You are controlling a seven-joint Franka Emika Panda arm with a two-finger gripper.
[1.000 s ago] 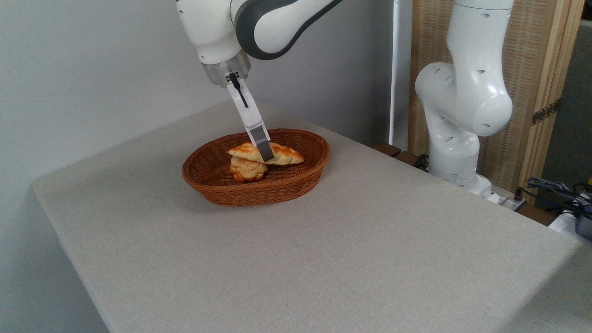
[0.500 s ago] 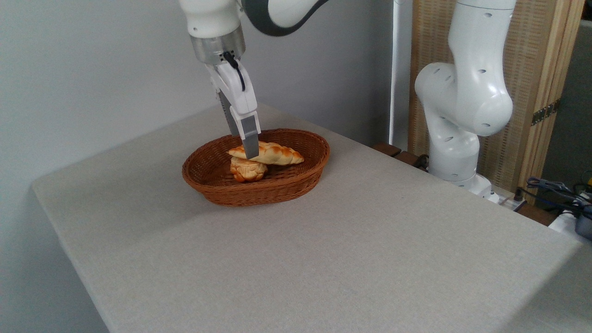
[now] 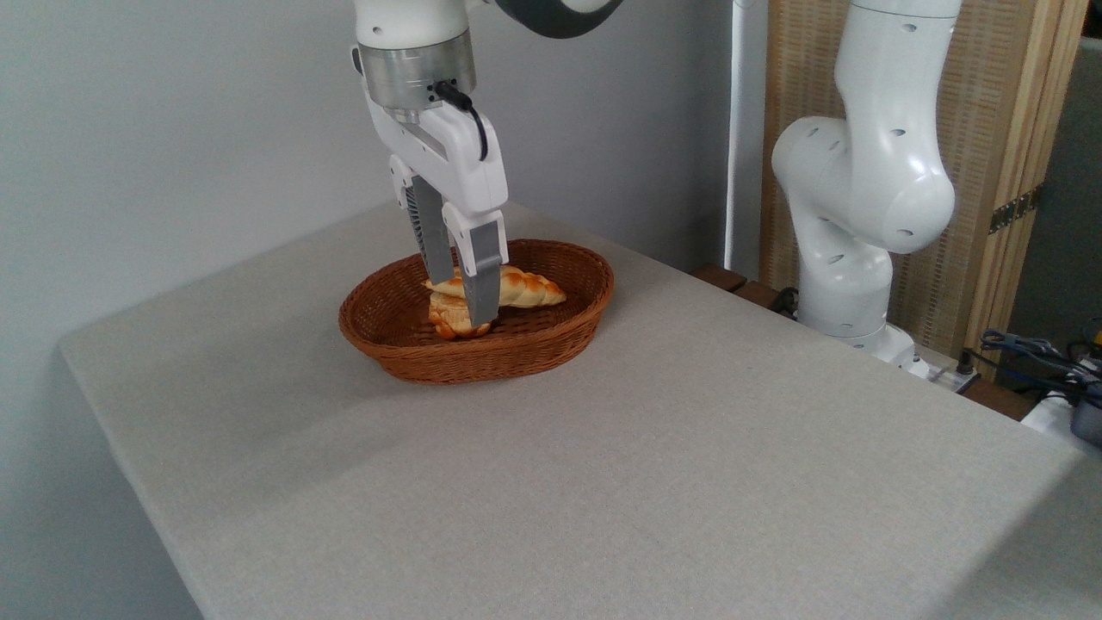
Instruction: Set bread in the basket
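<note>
On the bare grey table, nothing lies outside the woven wicker basket. Inside it, the small round bun sits on the basket floor with the braided loaf resting across its top, one pointed end reaching toward the right rim. Over the last second the gripper has swung from a steep slant to nearly upright and turned so both fingers now face the camera, one ahead of the other with a wide gap between them. The near finger crosses in front of the loaf and bun, so whether the fingers touch either piece cannot be told. The jaws stand parted, holding nothing that can be seen. The loaf has kept its place on the bun throughout, which suggests it has been let go. Both pieces of bread lie in the basket, so the task looks done, with only the withdrawal left. Behind, the arm's white base stands before a wooden slatted screen.
</note>
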